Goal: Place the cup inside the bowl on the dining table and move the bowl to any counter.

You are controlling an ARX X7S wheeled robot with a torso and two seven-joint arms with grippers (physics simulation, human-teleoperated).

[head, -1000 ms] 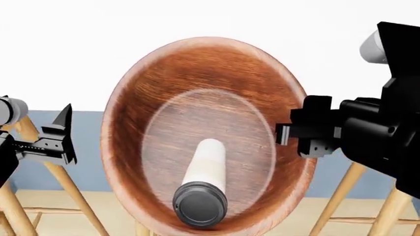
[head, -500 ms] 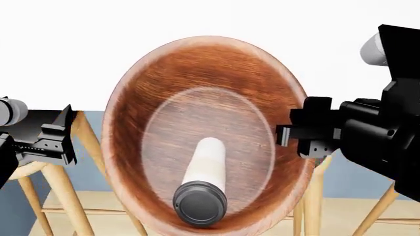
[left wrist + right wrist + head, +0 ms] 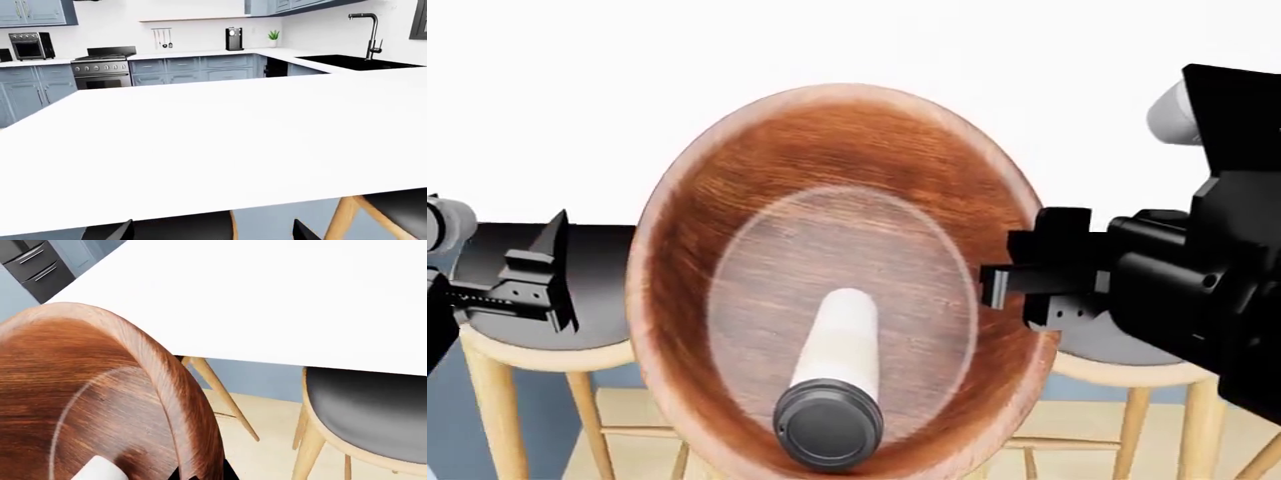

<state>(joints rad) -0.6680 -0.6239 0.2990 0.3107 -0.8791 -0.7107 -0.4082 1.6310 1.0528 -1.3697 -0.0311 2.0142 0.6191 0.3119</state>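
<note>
I see the cup (image 3: 834, 385) lying on its side inside the bowl (image 3: 774, 180), its dark lid at the bottom middle of the head view. The bowl fills the middle of that view. It is tipped toward me, up in the air, off the dining table (image 3: 854, 60), which is the white top across the upper part.

My right gripper (image 3: 1014, 285) sits at the bowl's right rim and looks pinched on it. My left gripper (image 3: 541, 285) hangs at the left edge with nothing in it, well apart from the bowl. I cannot tell how wide its jaws are.

I worry that one hand on one rim is a weak hold. The bowl could twist or slip. If it tips more, the cup could roll out over the low edge. The stools (image 3: 547, 330) stand below.
</note>
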